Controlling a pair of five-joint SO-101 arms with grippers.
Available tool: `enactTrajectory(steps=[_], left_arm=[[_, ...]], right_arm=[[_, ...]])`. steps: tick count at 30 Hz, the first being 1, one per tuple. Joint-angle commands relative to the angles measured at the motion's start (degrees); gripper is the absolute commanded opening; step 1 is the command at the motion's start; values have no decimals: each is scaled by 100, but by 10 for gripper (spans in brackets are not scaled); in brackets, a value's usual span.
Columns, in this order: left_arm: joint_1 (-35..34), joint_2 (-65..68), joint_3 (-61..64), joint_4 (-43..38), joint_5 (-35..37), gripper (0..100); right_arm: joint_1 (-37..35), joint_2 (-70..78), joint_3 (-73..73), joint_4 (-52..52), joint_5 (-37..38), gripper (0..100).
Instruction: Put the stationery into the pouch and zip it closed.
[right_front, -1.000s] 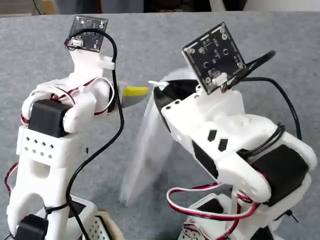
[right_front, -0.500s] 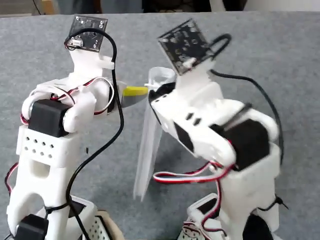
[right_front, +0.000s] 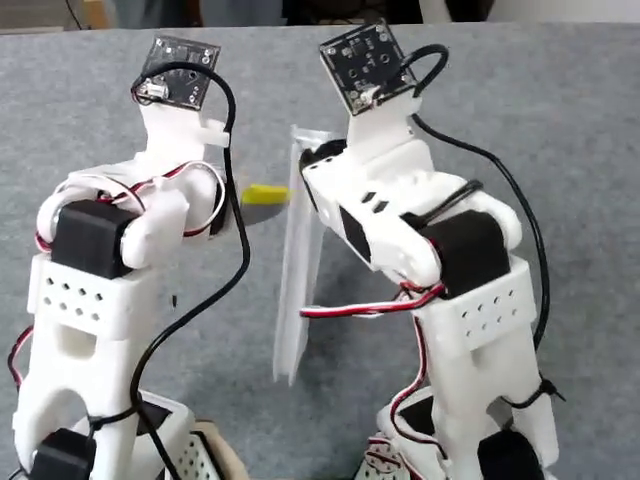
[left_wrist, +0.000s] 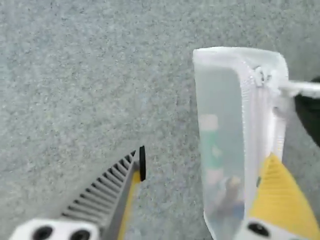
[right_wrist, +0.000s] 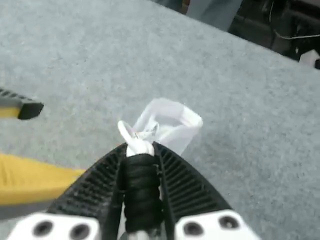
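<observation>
Clenching the right claw (right_wrist: 139, 150) on the zipper end of one clear pouch (right_front: 298, 250), upright at mid surface (right_front: 560, 120); holding the left claw (left_wrist: 207, 161) released, just beside it.

**Hidden and indistinct parts**

Through the translucent wall of the pouch (left_wrist: 220, 150) the contents appear as blurred green, white and dark shapes, not identifiable. In the high view the right arm (right_front: 400, 220) covers the pouch's top corner. The right gripper (right_wrist: 139, 147) conceals only one end of the zip (right_wrist: 131, 134).
</observation>
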Motion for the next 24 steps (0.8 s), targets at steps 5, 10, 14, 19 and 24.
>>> enactTrajectory(steps=[5, 10, 14, 19, 24], left_arm=[[-22, -149, -769, 396, -44, 369], [207, -149, -813, 396, 325, 369], [567, -149, -813, 334, 976, 369], [884, -149, -804, -26, 1222, 369], [884, -132, -760, -281, 1064, 369]], right_arm=[[62, -31, -48, -185, 62, 12], [62, -66, -57, -185, 62, 12], [70, -66, -57, -185, 62, 12], [70, -75, -57, -185, 62, 12], [79, -75, -312, -141, 62, 12]])
